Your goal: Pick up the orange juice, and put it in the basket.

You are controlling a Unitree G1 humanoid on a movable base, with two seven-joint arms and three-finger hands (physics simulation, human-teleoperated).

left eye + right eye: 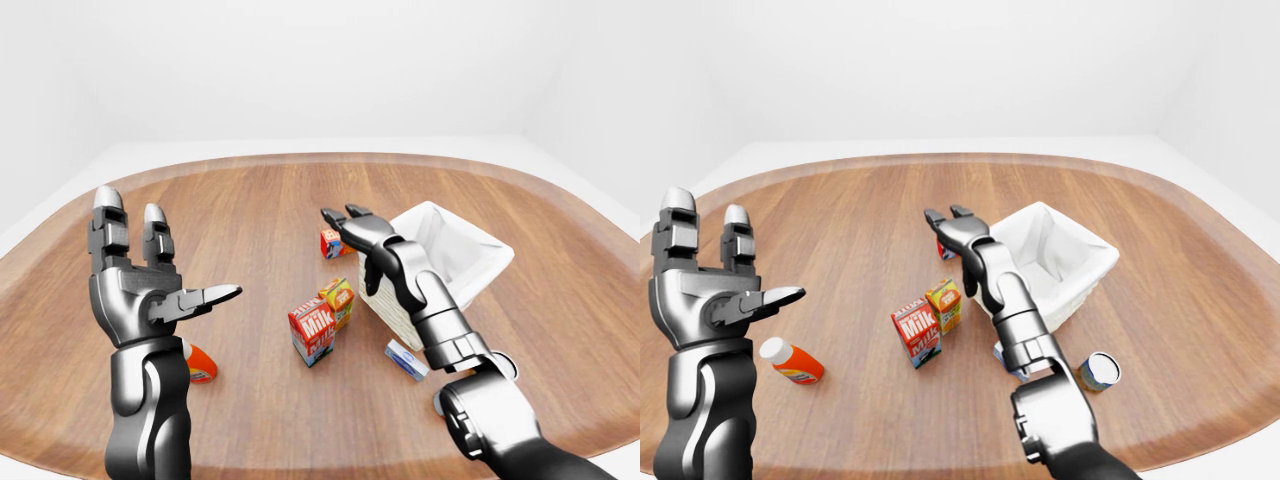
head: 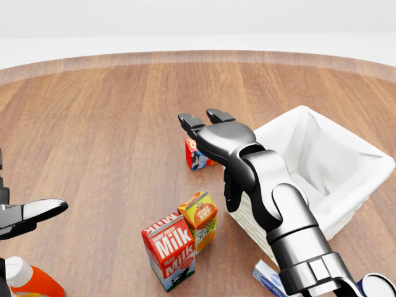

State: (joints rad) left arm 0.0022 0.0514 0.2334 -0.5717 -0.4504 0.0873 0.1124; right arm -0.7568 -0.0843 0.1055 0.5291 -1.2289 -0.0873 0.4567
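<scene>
In the left-eye view the small orange-and-green orange juice carton (image 1: 339, 299) stands upright on the round wooden desk (image 1: 250, 210), touching the red milk carton (image 1: 311, 335) at its 7 o'clock, with the white-lined wicker basket (image 1: 478, 268) at its 3 o'clock. The right hand (image 1: 352, 224) hovers at the juice's 12 o'clock, fingers (image 1: 331, 215) released and empty. In the head view a red-and-white carton (image 2: 197, 154) lies under that hand, so the hand should descend toward 6 o'clock and close on the juice's free sides, away from the milk. In the right-eye view the left hand (image 1: 705, 290) is raised, spread and empty, above an orange bottle with a white cap (image 1: 790, 362).
</scene>
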